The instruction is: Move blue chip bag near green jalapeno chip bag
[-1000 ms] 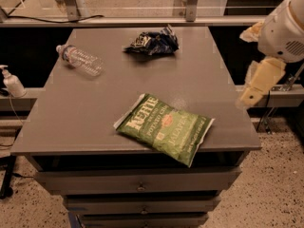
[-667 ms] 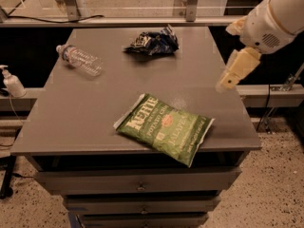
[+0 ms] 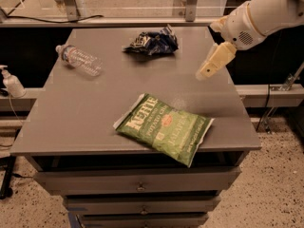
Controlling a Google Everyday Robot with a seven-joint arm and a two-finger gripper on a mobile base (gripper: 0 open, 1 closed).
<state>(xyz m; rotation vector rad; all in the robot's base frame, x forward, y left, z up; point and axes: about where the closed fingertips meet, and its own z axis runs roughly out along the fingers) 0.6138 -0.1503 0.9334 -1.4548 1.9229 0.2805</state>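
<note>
The blue chip bag [image 3: 152, 42] lies crumpled at the back middle of the grey table [image 3: 85, 118]. The green jalapeno chip bag [image 3: 165, 127] lies flat near the table's front edge, right of centre. My gripper [image 3: 209, 69] hangs from the white arm at the upper right, above the table's right side. It is to the right of the blue bag and behind the green bag, touching neither, and holds nothing.
A clear plastic water bottle [image 3: 78, 60] lies on its side at the back left of the table. A white spray bottle [image 3: 10, 82] stands off the table's left side. Drawers [image 3: 137, 186] sit below the tabletop. A metal frame [image 3: 71, 4] runs behind.
My arm has swung in from the right, off the table's edge, and the gripper has moved left and toward the back, closer to the blue bag. The bags and bottle have not moved.
</note>
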